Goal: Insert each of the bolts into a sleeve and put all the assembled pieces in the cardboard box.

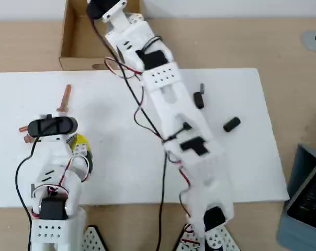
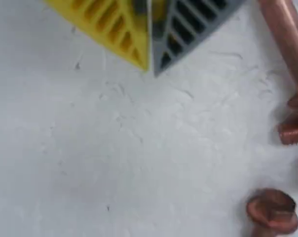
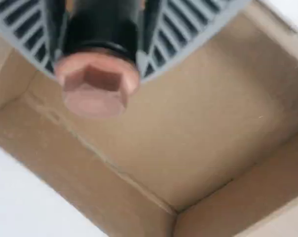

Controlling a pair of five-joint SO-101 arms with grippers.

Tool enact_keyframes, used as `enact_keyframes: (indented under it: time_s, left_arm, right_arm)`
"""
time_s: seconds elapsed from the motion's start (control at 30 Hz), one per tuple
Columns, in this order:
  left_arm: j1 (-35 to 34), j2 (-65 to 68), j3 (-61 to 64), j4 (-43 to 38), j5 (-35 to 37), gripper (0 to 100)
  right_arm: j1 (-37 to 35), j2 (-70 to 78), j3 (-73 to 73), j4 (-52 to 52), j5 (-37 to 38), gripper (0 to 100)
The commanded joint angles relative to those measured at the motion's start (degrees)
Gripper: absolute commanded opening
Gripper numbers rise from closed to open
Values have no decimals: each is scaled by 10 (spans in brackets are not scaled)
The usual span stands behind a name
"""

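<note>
Left arm (image 1: 53, 178), white, jointed: lower left of the high view, folded short and upright, black wrist camera (image 1: 52, 126) uppermost.
Left claw (image 2: 150, 65): yellow ribbed finger (image 2: 104, 29) and grey ribbed finger (image 2: 198, 24), tips pressed together, nothing between them.
Right arm (image 1: 173, 110), white, jointed: stretched in a long diagonal from bottom centre to the top edge, left of centre.
Right claw (image 3: 100, 69): grey ribbed fingers clamped on a black cylindrical sleeve (image 3: 102, 24) carrying a copper hex-head bolt (image 3: 96, 84).
</note>
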Motion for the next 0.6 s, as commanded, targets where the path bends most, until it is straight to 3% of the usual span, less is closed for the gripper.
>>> enact_keyframes:
  time_s: [0.0, 0.27, 0.57]
  left_arm:
    - [-4, -6, 8, 1, 1, 0]
    - [-4, -6, 8, 1, 2, 0]
    - [-4, -6, 8, 1, 2, 0]
  right_arm:
    - [7, 82, -160, -18, 36, 9]
    - [7, 258, -323, -17, 104, 12]
    - [11, 302, -355, -1, 113, 28]
